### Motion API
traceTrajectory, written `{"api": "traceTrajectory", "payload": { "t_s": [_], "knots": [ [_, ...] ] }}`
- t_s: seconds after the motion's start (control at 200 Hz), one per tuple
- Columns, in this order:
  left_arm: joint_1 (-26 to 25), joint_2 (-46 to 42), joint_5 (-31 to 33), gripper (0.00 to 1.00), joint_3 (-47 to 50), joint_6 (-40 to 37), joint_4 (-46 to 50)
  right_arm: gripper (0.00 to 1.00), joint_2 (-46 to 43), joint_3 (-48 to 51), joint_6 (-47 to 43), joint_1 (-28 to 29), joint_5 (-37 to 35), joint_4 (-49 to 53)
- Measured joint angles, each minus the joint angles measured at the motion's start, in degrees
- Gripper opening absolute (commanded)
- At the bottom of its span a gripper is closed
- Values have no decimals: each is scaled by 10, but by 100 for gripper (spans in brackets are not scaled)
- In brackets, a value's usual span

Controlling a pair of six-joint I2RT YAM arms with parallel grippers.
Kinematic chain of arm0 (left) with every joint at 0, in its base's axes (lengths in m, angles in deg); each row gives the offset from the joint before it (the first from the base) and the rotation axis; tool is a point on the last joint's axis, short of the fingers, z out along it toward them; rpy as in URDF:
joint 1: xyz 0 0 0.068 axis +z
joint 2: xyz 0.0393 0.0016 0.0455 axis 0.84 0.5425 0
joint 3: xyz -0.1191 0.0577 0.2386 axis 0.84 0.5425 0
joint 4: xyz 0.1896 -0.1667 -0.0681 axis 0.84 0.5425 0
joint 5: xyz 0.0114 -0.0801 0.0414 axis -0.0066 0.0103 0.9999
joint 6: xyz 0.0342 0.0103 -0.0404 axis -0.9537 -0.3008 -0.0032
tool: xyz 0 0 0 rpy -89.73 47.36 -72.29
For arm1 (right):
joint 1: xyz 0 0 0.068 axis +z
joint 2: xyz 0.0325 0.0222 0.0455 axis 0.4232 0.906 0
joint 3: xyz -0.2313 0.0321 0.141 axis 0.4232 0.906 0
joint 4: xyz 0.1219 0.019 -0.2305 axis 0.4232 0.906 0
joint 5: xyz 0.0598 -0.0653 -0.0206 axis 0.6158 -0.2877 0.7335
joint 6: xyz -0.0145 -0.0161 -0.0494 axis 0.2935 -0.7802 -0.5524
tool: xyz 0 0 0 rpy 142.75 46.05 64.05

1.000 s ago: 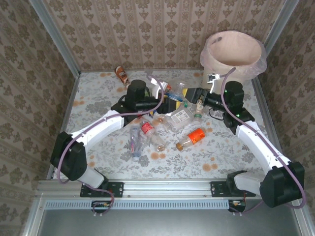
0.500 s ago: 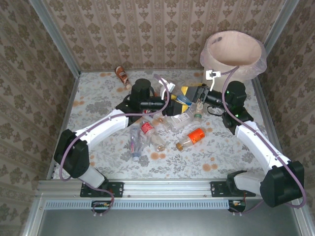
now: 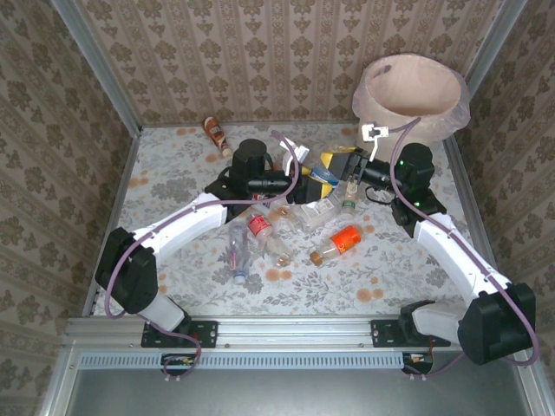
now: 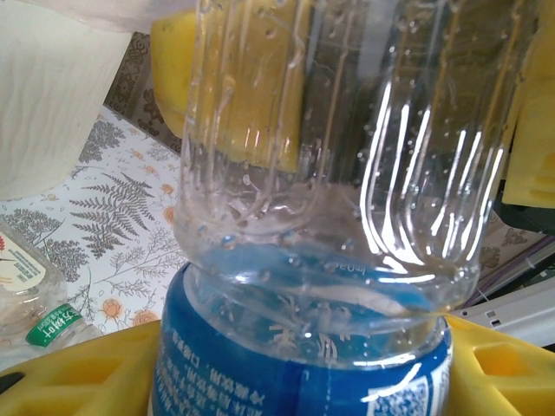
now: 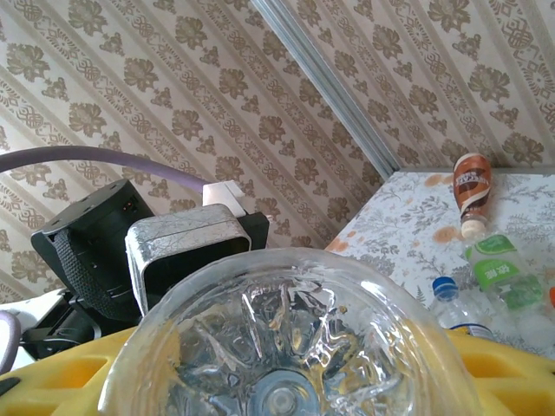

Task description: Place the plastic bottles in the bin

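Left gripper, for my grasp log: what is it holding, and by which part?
A clear bottle with a blue label, held across its body, the yellow fingers on either side of the labelled section.

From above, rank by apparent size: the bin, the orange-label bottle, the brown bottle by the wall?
1. bin
2. orange-label bottle
3. brown bottle, slightly smaller, though farther from the camera.
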Motion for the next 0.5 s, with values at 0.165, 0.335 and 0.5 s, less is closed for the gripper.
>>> {"api": "traceTrajectory", "payload": {
  "t_s": [0.165,0.335,0.5],
  "knots": [
    [1,1,10,70,0,6,8,46,12,-24,-22,0,-2,42],
    [7,-2,57,86,3,19,7,45,21,-54,-56,-5,-44,103],
    [18,-33,180,91,35,20,33,44,40,-83,-67,-31,-84,152]
  ]
}}
